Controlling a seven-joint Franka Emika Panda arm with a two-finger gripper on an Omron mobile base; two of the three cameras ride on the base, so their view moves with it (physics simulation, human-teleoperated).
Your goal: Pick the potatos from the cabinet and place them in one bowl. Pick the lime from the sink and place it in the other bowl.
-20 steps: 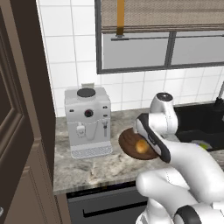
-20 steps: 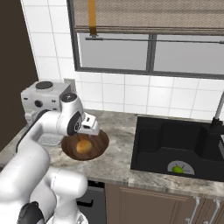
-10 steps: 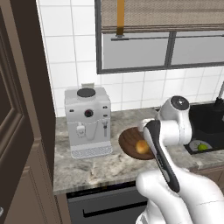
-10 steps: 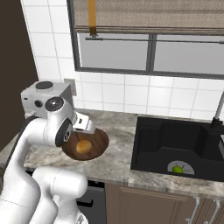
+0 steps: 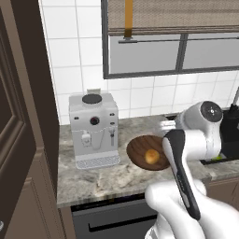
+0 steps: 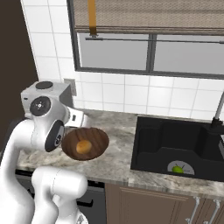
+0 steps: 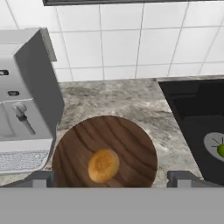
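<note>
No writing or brand mark can be read on anything. The gripper (image 7: 111, 179) hangs with its fingers (image 7: 41, 178) spread wide, holding nothing. Between and just beyond them lies the round, grained wooden bowl (image 7: 131, 146) with one smooth oval potato (image 7: 103, 165) in it. Outside one finger stands the boxy grey coffee machine (image 7: 26, 87); outside the other, the black sink (image 7: 199, 113) holds the lime (image 7: 221, 150) on its drain.

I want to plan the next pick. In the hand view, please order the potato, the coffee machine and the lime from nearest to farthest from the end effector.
1. Potato: in the wooden bowl, just ahead of the open end effector.
2. Coffee machine: on the counter, left of the bowl.
3. Lime: far right, down in the black sink.
</note>
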